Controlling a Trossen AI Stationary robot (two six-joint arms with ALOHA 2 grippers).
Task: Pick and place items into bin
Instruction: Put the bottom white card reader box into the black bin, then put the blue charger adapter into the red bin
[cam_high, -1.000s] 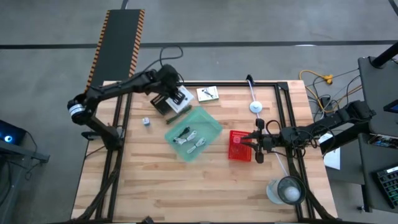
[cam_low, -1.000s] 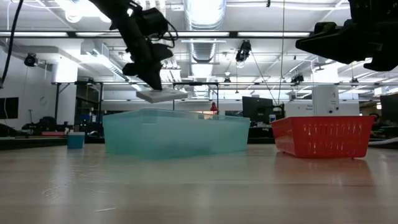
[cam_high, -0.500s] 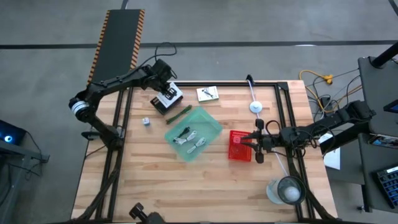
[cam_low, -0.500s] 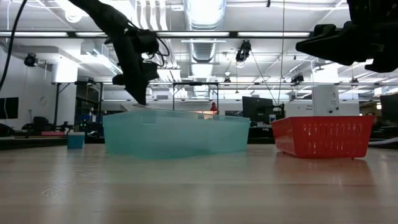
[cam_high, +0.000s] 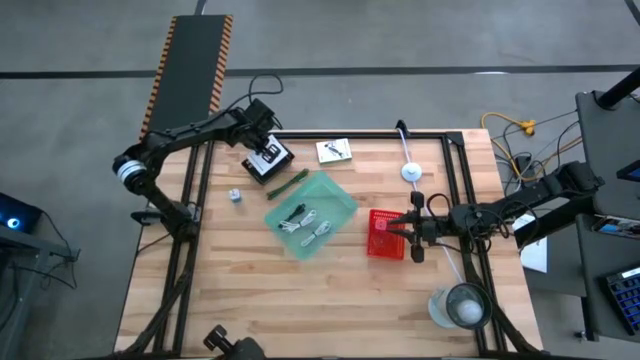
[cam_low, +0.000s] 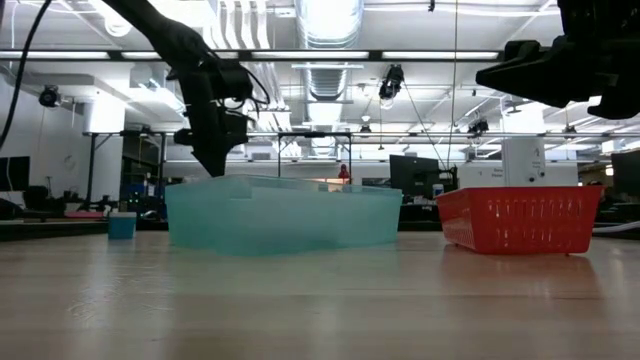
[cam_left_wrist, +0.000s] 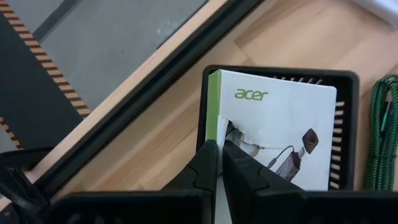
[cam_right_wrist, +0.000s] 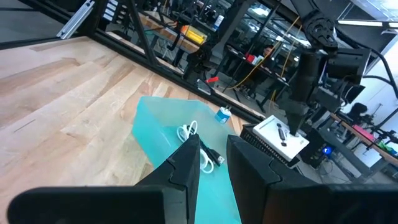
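We see the left gripper (cam_high: 266, 150) at the far left of the worktop (cam_high: 300, 300), down over a black tray (cam_left_wrist: 348, 112) that holds a white box (cam_left_wrist: 280, 134) printed with "acer"; its fingers (cam_left_wrist: 208, 165) are pressed nearly together on the box's near edge, gripping it. A green cord (cam_left_wrist: 380, 137) lies just beside the tray, between it and the teal bin (cam_high: 311, 214). In the bin lie a white cable (cam_high: 318, 231) and a dark cable (cam_high: 293, 215). A small cube (cam_high: 234, 196) sits on the worktop to the left of the bin, apart from it, and a flat white packet (cam_high: 334, 150) lies near the far edge. The right gripper (cam_high: 408, 232) hangs above a red basket (cam_high: 383, 236) to the right of the bin, its fingers (cam_right_wrist: 186, 162) a narrow gap apart with nothing between them. In the low view the left arm (cam_low: 205, 110) reaches down behind the bin's far wall, while the right arm (cam_low: 560, 60) stays high over the basket.
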